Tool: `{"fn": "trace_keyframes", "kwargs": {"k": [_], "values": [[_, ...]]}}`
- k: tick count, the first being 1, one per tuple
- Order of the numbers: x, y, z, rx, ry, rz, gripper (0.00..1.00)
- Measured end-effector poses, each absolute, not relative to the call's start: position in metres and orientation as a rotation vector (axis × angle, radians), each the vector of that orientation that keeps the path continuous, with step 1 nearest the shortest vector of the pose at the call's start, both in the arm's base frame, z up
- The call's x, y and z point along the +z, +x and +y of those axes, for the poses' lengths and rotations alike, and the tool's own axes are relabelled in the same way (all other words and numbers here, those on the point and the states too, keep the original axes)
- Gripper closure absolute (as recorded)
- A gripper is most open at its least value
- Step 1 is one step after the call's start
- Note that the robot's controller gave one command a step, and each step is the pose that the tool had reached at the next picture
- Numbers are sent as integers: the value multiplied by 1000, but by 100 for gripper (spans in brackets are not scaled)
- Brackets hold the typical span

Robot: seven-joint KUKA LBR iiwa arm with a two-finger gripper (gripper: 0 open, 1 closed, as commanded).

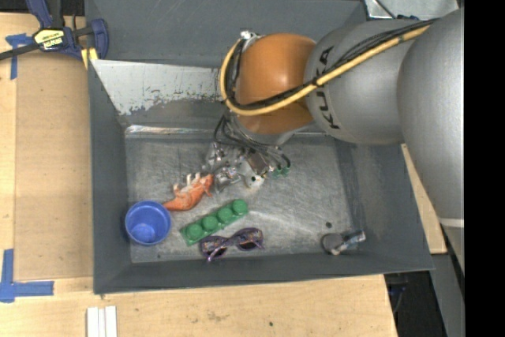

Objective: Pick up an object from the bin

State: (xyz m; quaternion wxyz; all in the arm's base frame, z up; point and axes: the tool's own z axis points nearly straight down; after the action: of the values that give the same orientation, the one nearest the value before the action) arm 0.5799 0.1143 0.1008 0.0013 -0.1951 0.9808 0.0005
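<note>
Arm [379, 83] overhead; pincer [237, 170] just beside orange toy [189, 195].

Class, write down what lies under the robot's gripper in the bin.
The gripper sits low at one end of the orange toy animal. A small white thing shows beside it; whether that is loose or the robot's, I cannot tell. The bin floor straight beneath is covered.
</note>
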Motion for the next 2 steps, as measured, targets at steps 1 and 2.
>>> {"fn": "trace_keyframes", "kwargs": {"k": [1,2], "values": [[101,580,114,2,-612,3079,100],[101,580,114,2,-612,3079,0]]}}
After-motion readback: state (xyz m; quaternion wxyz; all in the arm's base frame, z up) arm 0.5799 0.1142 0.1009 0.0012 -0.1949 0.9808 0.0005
